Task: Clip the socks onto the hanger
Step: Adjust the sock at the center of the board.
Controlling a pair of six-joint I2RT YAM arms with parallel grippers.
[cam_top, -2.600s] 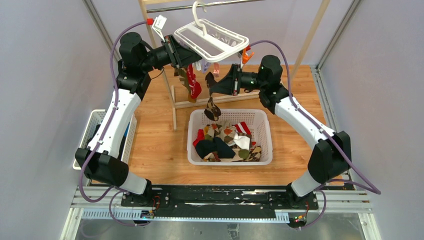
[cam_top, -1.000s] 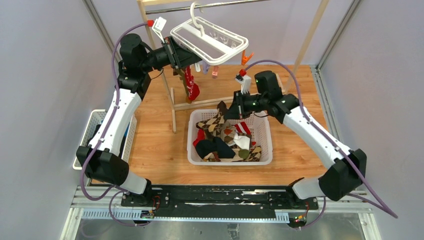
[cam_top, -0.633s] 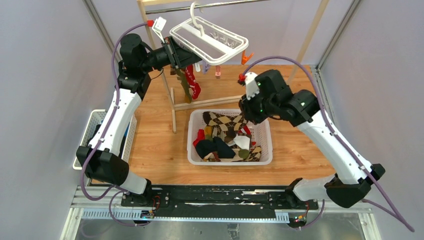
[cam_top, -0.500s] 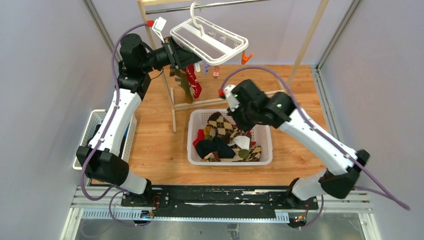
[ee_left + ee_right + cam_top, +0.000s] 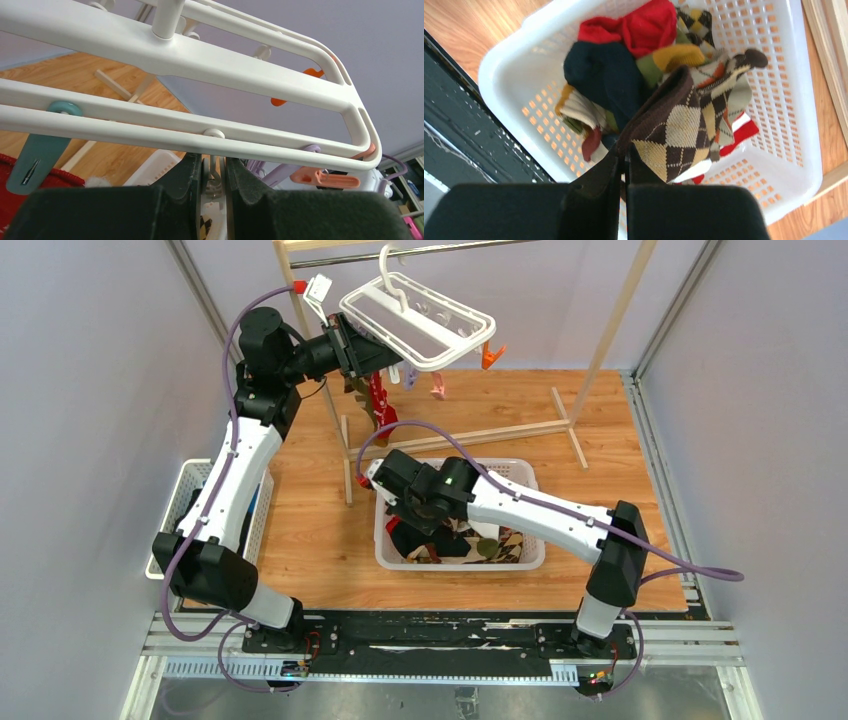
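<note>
Sock (image 5: pixel 679 130) in right tool (image 5: pixel 624 161), above basket (image 5: pixel 806 150)

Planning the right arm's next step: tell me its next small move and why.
Probably lower the argyle sock into the basket and release it: the right gripper is shut on it over the basket, and the left gripper pinches a clip under the rail.

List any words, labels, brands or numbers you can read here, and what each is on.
None can be read in any view.
The hanger, its clips, the basket and the socks show no lettering.
The white tag beside the hanger in the top view is too small to tell whether it carries print.
</note>
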